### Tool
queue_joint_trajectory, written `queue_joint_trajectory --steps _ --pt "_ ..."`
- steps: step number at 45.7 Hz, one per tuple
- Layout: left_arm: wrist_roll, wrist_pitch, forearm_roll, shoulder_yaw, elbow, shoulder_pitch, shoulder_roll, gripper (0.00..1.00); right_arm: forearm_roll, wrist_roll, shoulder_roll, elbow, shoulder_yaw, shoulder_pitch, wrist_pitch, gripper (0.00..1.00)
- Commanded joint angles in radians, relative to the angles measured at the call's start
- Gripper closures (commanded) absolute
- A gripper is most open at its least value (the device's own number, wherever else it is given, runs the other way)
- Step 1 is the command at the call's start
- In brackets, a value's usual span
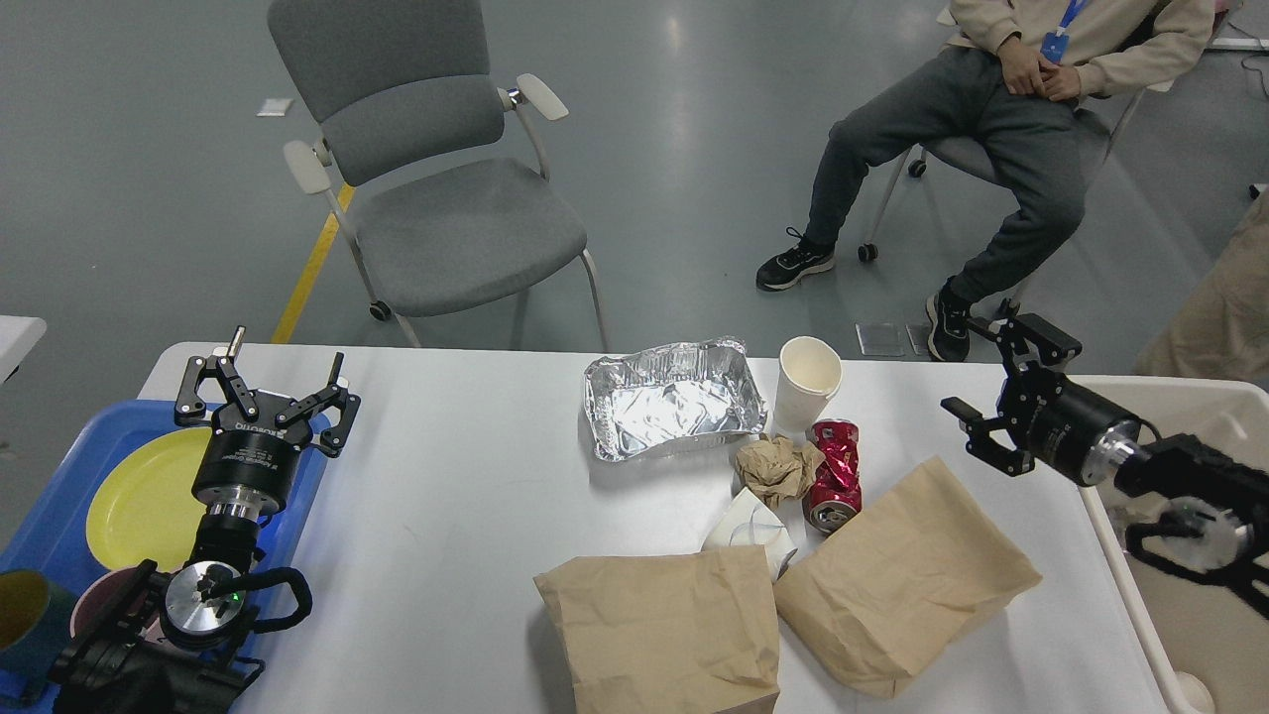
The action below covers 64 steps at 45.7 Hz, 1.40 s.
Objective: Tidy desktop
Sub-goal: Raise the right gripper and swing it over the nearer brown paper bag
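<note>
The white desktop (466, 496) carries litter in its middle and right part: a foil tray (674, 399), a white paper cup (805, 382), a crushed red can (833, 474), a crumpled brown paper ball (776, 468), a white wrapper (749, 534) and two brown paper bags (664, 625) (897, 585). My left gripper (266, 382) is open and empty above the desktop's left edge, beside the blue tray. My right gripper (981, 372) is open and empty, turned sideways above the desktop's right end, to the right of the can.
A blue tray (50, 516) at the left holds a yellow plate (139, 496), a reddish bowl (94, 605) and a dark green cup (20, 620). A cream-white bin (1205, 466) stands at the right edge. A grey chair (436, 188) and a seated person (991, 149) are beyond the desktop.
</note>
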Motion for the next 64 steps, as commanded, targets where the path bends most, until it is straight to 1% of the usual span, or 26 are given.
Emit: queue_joint_trajectory --steps 1,4,6,9,10,13,15,16,18,23,25,26,27,35,40,57,64 --pt "0.000 0.000 -0.001 0.000 0.000 0.000 0.001 0.04 0.002 -0.001 0.001 0.005 -0.498 0.318 -0.003 0.00" --pt "0.000 0.000 0.001 0.000 0.000 0.000 -0.001 0.04 0.017 0.000 0.030 0.013 -0.716 0.465 0.005 0.00" --pt "0.000 0.000 0.001 0.000 0.000 0.001 -0.001 0.04 0.046 0.000 0.063 0.019 -0.848 0.543 0.034 0.00" --pt "0.000 0.000 0.001 0.000 0.000 0.000 -0.001 0.04 0.088 -0.006 0.122 0.026 -1.013 0.645 0.104 0.00" --pt "0.000 0.000 0.001 0.000 0.000 0.000 -0.001 0.04 0.093 -0.012 0.173 0.035 -1.111 0.718 0.159 0.00" --pt "0.000 0.000 -0.001 0.000 0.000 0.000 0.001 0.04 0.093 -0.018 0.227 0.069 -1.213 0.815 0.235 0.00" --pt "0.000 0.000 -0.001 0.000 0.000 0.000 -0.001 0.04 0.093 -0.040 0.254 0.104 -1.265 0.887 0.284 0.00" --pt "0.000 0.000 -0.001 0.000 0.000 0.000 0.001 0.04 0.093 -0.061 0.265 0.127 -1.284 0.921 0.304 0.00" --pt "0.000 0.000 0.001 0.000 0.000 0.001 -0.001 0.04 0.093 -0.124 0.287 0.187 -1.308 0.988 0.335 0.00" --pt "0.000 0.000 -0.001 0.000 0.000 0.001 0.001 0.04 0.094 -0.329 0.300 0.371 -1.313 1.157 0.350 0.00" --pt "0.000 0.002 0.001 0.000 0.000 0.000 -0.001 0.04 0.097 -0.388 0.304 0.442 -1.313 1.218 0.350 0.00" --pt "-0.001 0.002 -0.001 0.000 0.000 0.000 0.001 0.04 0.097 -0.405 0.305 0.475 -1.313 1.248 0.350 0.00" --pt "0.000 0.000 -0.001 0.000 0.000 0.000 -0.001 0.04 0.097 -0.412 0.307 0.509 -1.313 1.278 0.350 0.00" --pt "-0.001 0.002 -0.001 0.000 0.000 0.000 0.001 0.04 0.099 -0.414 0.317 0.758 -1.324 1.510 0.352 0.00" --pt "-0.001 0.002 -0.001 0.000 0.000 0.000 0.001 0.04 0.100 -0.416 0.319 0.842 -1.327 1.579 0.353 0.00" --pt "0.000 0.000 0.001 -0.001 0.000 0.000 0.001 0.04 0.106 -0.414 0.320 0.844 -1.315 1.585 0.344 0.00" --pt "0.002 0.000 0.001 -0.001 0.000 0.000 0.001 0.04 0.103 -0.412 0.313 0.839 -1.313 1.552 0.342 0.00"
